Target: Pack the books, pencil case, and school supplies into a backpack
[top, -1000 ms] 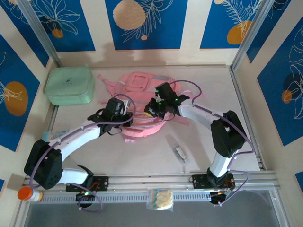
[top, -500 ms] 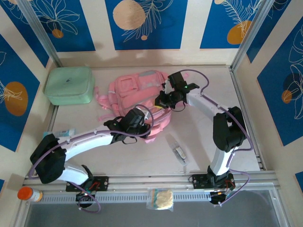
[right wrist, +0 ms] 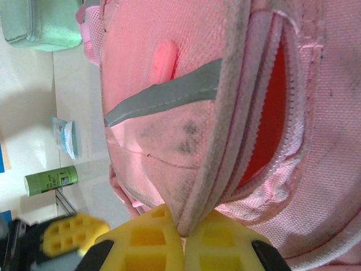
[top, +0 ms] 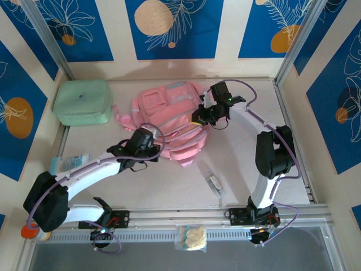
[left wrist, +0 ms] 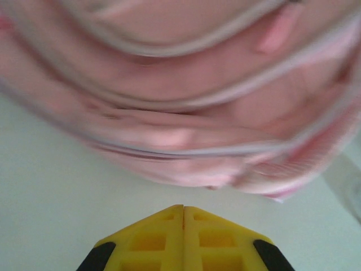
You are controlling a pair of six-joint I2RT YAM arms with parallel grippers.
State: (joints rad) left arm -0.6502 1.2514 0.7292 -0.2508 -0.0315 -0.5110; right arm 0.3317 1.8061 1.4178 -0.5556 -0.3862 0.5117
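Note:
The pale pink backpack (top: 169,118) lies at the back middle of the table, pockets up. My right gripper (top: 199,117) is shut on the grey-trimmed rim of the backpack (right wrist: 169,101) at its right side and holds the rim (right wrist: 194,223) up. Beside that rim the zip gapes on a red inside (right wrist: 271,130). My left gripper (top: 151,148) is shut on nothing, just off the backpack's near left edge (left wrist: 186,141), with bare table between (left wrist: 183,208). The school supplies item (top: 213,182) lies in a clear wrap on the table, right of centre. The books and pencil case are hidden.
A mint-green zip case (top: 83,101) stands at the back left. A teal packet (top: 70,162) and an orange-capped bottle (top: 31,231) lie at the left edge. A small bag (top: 192,237) rests on the front rail. Free table lies in front of the backpack.
The right gripper has dragged the backpack's rim toward the back right, and the backpack has swung a little. The left gripper came off the backpack and drew back to the left.

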